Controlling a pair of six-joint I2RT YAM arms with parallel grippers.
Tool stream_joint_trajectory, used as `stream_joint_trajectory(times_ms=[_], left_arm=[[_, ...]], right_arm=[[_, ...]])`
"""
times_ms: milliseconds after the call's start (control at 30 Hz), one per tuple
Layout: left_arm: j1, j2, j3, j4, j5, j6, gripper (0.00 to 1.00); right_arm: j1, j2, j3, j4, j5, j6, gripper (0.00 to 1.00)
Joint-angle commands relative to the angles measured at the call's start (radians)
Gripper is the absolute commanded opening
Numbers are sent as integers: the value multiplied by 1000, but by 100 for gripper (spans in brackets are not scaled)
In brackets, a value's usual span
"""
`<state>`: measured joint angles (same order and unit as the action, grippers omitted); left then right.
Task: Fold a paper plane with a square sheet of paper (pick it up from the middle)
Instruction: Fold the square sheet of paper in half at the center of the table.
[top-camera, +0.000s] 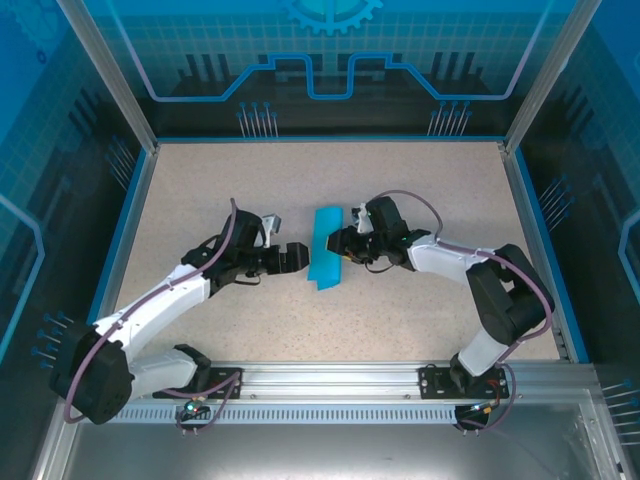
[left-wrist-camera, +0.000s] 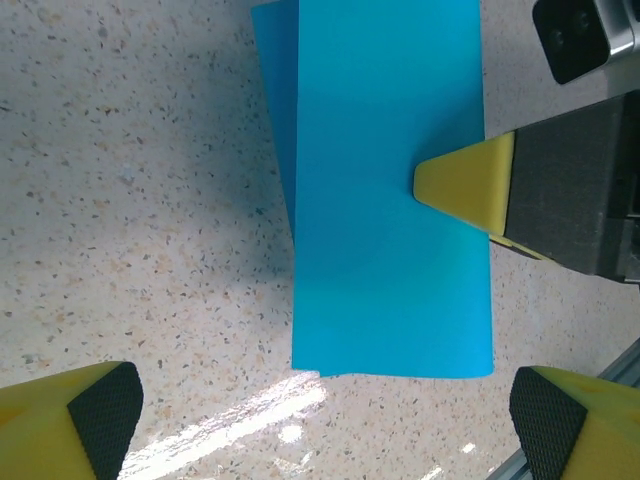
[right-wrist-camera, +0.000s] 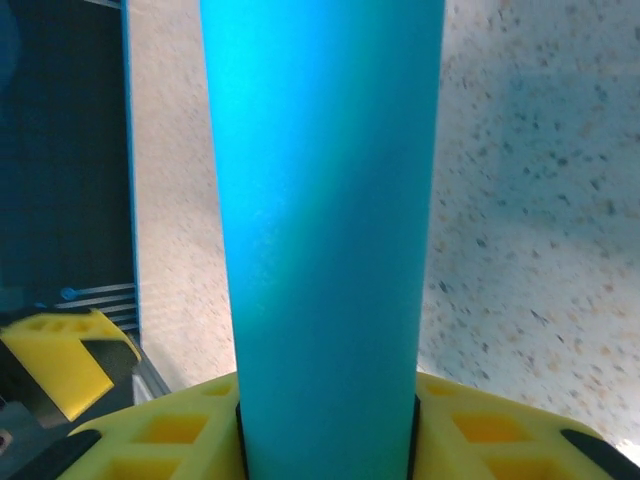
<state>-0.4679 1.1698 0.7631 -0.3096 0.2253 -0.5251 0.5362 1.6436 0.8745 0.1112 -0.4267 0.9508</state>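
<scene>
The left arm (top-camera: 150, 305) is stretched low toward the centre, and the left gripper (top-camera: 297, 258) is carried with its jaws spread wide and nothing between them. The right arm (top-camera: 497, 290) is bent at the elbow and reached inward from the opposite side. The right gripper (top-camera: 342, 243) is closed on the blue sheet of paper (top-camera: 327, 250), with one yellow finger (left-wrist-camera: 465, 185) laid on top.

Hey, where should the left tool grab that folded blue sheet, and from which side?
Probably the left long edge of the blue sheet, near its middle, coming in low from the left. It lies as a narrow folded strip; the right tool sits at its right edge, while the left edge is bare and faces the open left tool.
</scene>
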Motion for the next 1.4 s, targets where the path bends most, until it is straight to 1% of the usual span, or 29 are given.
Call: stream_joint_trajectory(times_ms=[0, 33, 67, 167, 267, 333, 533, 600, 733, 867, 1000, 1100, 1367], left_arm=[[-7, -21, 26, -20, -27, -13, 99], [-7, -22, 26, -18, -26, -14, 99], [-7, -20, 24, -19, -24, -15, 98], [-7, -16, 21, -20, -12, -8, 99], [-7, -10, 9, -17, 5, 7, 98], [-8, -1, 2, -14, 22, 13, 96], [-8, 34, 1, 4, 48, 16, 91], [-8, 38, 3, 16, 63, 15, 87], [-7, 42, 4, 35, 72, 4, 82], [-8, 53, 12, 32, 86, 6, 78], [-8, 54, 12, 33, 88, 6, 71], [-7, 62, 12, 39, 83, 0, 68], [-8, 83, 25, 37, 86, -2, 67]], right_arm=[[-10, 25, -82, 150, 25, 128, 41], [-9, 39, -93, 195, 35, 148, 41], [-6, 58, -96, 204, 45, 161, 41], [9, 105, -87, 177, 67, 152, 42], [15, 123, -80, 80, 107, 118, 43], [16, 120, -66, 10, 120, 81, 46], [15, 75, 0, -239, 180, -56, 54], [13, 61, 42, -320, 208, -97, 57], [4, 73, 89, -406, 199, -167, 60], [-9, 91, 99, -432, 190, -193, 60], [-18, 126, 114, -441, 160, -217, 61], [-18, 150, 130, -450, 152, -227, 63], [-12, 182, 152, -477, 172, -234, 63]])
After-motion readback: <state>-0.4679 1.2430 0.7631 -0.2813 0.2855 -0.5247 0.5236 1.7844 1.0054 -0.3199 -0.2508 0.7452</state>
